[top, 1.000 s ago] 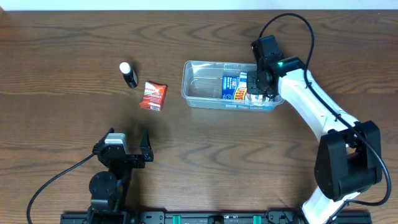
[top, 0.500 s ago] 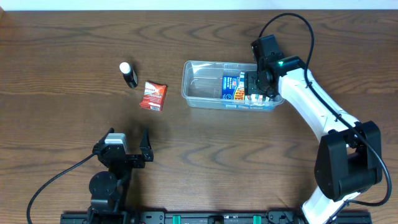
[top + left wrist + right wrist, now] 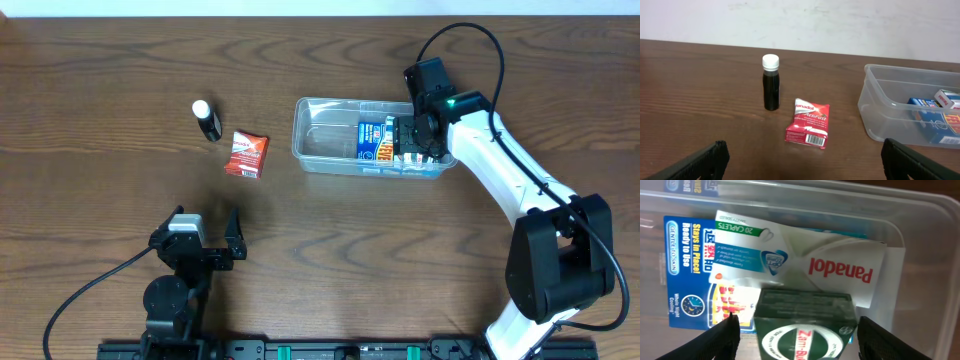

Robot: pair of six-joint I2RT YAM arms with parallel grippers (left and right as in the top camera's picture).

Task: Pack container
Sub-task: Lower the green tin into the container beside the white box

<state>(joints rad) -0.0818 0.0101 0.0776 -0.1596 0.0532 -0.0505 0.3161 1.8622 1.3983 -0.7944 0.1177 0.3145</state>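
Note:
The clear plastic container sits at the table's far middle; it also shows in the left wrist view and the right wrist view. Inside lie a blue box, a white Panadol box and a green Zam-Buk box. My right gripper is over the container's right end, its fingers spread on either side of the green box with small gaps. My left gripper is open and empty near the front edge.
A red Panadol sachet lies flat on the table left of the container, also in the left wrist view. A small dark bottle with a white cap stands upright just beyond it.
My right gripper has opened wider within the container's right end. The left arm, sachet and bottle have not moved.

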